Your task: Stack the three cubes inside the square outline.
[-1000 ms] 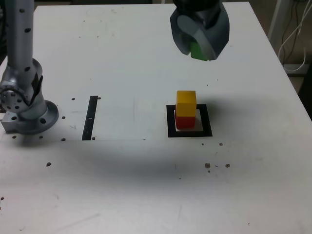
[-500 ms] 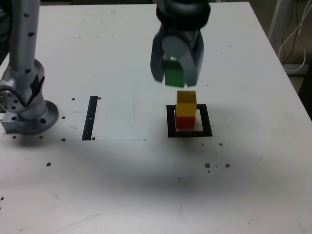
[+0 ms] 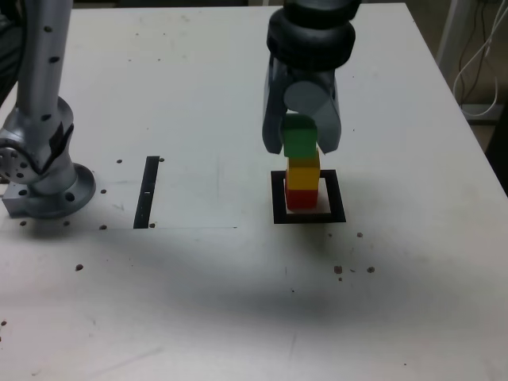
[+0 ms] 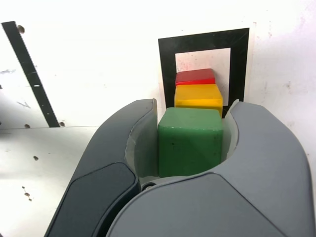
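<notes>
Green, matte and plain-faced, the last cube [image 3: 300, 136] is pinched in the gripper [image 3: 302, 143], whose fingers are closed firmly on its sides. From here it looks to be just above the yellow cube [image 3: 303, 172], though I can't tell whether the two touch. Yellow sits on the red cube [image 3: 302, 198], and red stands within the square outline [image 4: 170, 64], toward the side of the frame nearer the arm's base [image 3: 59, 190]. So two cubes are stacked, and the third, I'd judge, needs only lining up, setting down and letting go.

The frame is thick, flat and black around a white middle, well in from the edges of the pale, smooth table [image 3: 198, 317], which is scattered with dark specks. A straight black strip [image 3: 147, 192] lies between base and frame. The gripper's fingers are broad, rounded and grey, a contrast to the cubes' crisp edges and solid colours.
</notes>
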Robot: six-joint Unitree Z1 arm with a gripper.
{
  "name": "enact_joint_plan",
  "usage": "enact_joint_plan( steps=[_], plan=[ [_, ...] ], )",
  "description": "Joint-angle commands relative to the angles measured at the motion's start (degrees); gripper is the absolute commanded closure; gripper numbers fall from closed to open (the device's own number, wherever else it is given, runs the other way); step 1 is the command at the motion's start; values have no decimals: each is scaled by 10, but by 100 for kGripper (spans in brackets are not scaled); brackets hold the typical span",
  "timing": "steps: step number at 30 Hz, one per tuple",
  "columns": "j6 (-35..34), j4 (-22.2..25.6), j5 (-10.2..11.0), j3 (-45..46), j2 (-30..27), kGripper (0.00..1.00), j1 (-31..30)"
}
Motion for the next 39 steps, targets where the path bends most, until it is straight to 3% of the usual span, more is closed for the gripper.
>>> enact_joint_plan(
  steps=[1,13,24,39],
  plan=[
    [-1,-4,1,1,4,100,-2],
    [-1,-11,6,5,13,94,-2],
    [2,-9,11,7,16,65,-2],
    [5,-10,5,13,12,8,-2]
  ],
)
